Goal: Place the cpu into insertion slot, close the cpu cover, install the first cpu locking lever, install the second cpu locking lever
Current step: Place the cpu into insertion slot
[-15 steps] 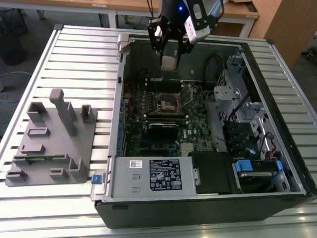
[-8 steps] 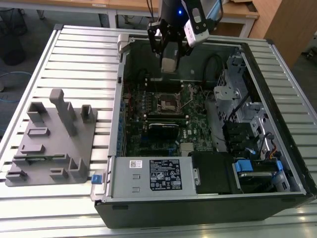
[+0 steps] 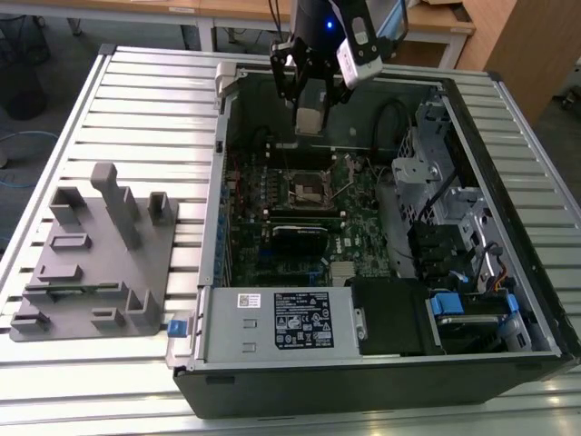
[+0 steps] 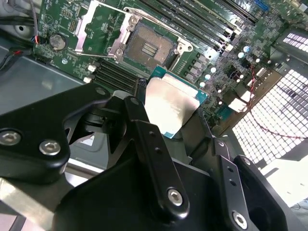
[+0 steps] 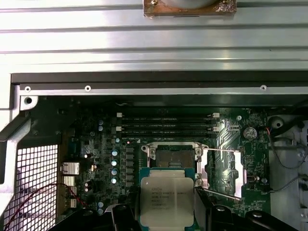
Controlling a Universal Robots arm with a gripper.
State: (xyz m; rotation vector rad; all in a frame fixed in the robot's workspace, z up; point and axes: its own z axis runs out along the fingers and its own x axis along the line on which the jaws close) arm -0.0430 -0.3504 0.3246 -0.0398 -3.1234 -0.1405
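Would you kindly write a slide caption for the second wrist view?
Gripper holds the cpu near the bare insertion slot, with the cpu cover swung open.

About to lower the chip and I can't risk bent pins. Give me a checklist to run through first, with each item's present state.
1. Grip: the claw is shut on the cpu, holding it by opposite edges: ok.
2. The insertion slot is empty, its dark centre bare: ok.
3. The cpu cover is swung aside, off the slot: ok.
4. The locking levers stand released beside the slot: ok.
5. Chip corner marks match the slot: cannot tell.
6. Chip is centred over the slot: not yet.
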